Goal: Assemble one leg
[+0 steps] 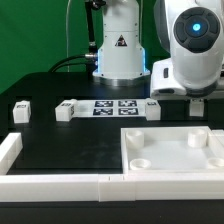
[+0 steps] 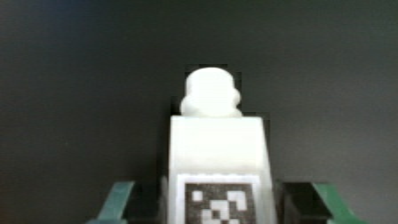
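Observation:
In the wrist view a white leg [image 2: 221, 140] with a rounded peg end and a black-and-white tag stands between my two green-tipped fingers [image 2: 121, 202]. Dark strips show on both sides of it, but my gripper [image 2: 221, 206] is closed on the leg, holding it. In the exterior view my gripper [image 1: 197, 106] is low over the black table, just behind the white panel [image 1: 176, 150] on the exterior view's right, and hides only the top of that leg. Three other legs lie in a row: one [image 1: 21, 110], one [image 1: 66, 110] and one [image 1: 152, 108].
The marker board [image 1: 113, 106] lies between the middle legs. A low white wall [image 1: 60, 183] runs along the front and the exterior view's left. The robot base [image 1: 120, 50] stands behind the row of legs.

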Robot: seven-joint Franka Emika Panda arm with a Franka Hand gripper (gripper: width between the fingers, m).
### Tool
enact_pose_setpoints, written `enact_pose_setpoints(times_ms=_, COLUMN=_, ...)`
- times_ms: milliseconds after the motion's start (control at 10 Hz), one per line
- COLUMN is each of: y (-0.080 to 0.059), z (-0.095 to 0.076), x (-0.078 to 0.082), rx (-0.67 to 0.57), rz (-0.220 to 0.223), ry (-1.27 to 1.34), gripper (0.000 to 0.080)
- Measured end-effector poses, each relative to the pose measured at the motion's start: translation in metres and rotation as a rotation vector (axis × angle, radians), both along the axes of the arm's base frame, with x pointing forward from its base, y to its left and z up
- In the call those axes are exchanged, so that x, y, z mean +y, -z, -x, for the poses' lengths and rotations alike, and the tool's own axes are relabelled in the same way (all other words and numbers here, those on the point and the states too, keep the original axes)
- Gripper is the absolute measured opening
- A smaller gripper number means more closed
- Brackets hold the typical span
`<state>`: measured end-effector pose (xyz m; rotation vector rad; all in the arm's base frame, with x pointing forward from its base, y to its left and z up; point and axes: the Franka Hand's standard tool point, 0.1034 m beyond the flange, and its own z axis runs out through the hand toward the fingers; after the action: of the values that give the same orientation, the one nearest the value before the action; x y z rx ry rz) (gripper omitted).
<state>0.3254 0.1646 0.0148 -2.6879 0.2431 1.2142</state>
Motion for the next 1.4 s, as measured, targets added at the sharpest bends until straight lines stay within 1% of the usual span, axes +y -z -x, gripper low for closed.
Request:
enact_pose_setpoints(times_ms=100, y=-0.003, z=0.000, x=-0.001, rx=0.006, rz=-0.007, ry=-0.005, gripper=0.0285)
enact_pose_setpoints(times_ms=200, y=-0.016, z=-0.004, x=-0.007, rx=0.016, rz=-0.016, ry=-0.010, gripper=0.0285)
enact_pose_setpoints(times_ms=400, y=-0.054, z=-0.017, x=-0.014, rx=0.025, rz=-0.027, ry=-0.020, gripper=0.0287)
enact_pose_setpoints(times_ms=500, y=-0.064, z=-0.024, x=-0.016, rx=0.005, rz=-0.025, ry=-0.019, gripper=0.0287)
enact_pose_setpoints(times_ms=600, y=-0.068, z=-0.028, x=-0.016, rx=-0.024, rz=-0.021, ry=-0.018, gripper=0.0287)
enact_pose_setpoints(times_ms=700, y=-0.066, z=-0.026, x=-0.016, rx=-0.017, rz=-0.022, ry=-0.019, gripper=0.0287)
enact_pose_setpoints(times_ms=800, y=-0.061, z=-0.031, x=-0.015, rx=-0.064, rz=-0.013, ry=-0.010, gripper=0.0287)
enact_pose_setpoints(times_ms=900, y=-0.060, z=-0.039, x=-0.016, rx=-0.200, rz=0.014, ry=0.000, gripper=0.0287)
enact_pose_setpoints(times_ms=1000, y=-0.062, z=-0.038, x=-0.018, rx=-0.302, rz=0.038, ry=0.000, gripper=0.0287)
enact_pose_setpoints(times_ms=1100, y=-0.063, z=-0.042, x=-0.024, rx=-0.379, rz=0.048, ry=-0.017, gripper=0.0287)
enact_pose_setpoints(times_ms=1200, y=-0.072, z=-0.054, x=-0.027, rx=-0.440, rz=0.052, ry=-0.022, gripper=0.0287)
enact_pose_setpoints(times_ms=1300, y=-0.078, z=-0.067, x=-0.030, rx=-0.547, rz=0.068, ry=-0.025, gripper=0.0287)
enact_pose_setpoints(times_ms=1400, y=-0.086, z=-0.075, x=-0.035, rx=-0.661, rz=0.086, ry=-0.022, gripper=0.0287)
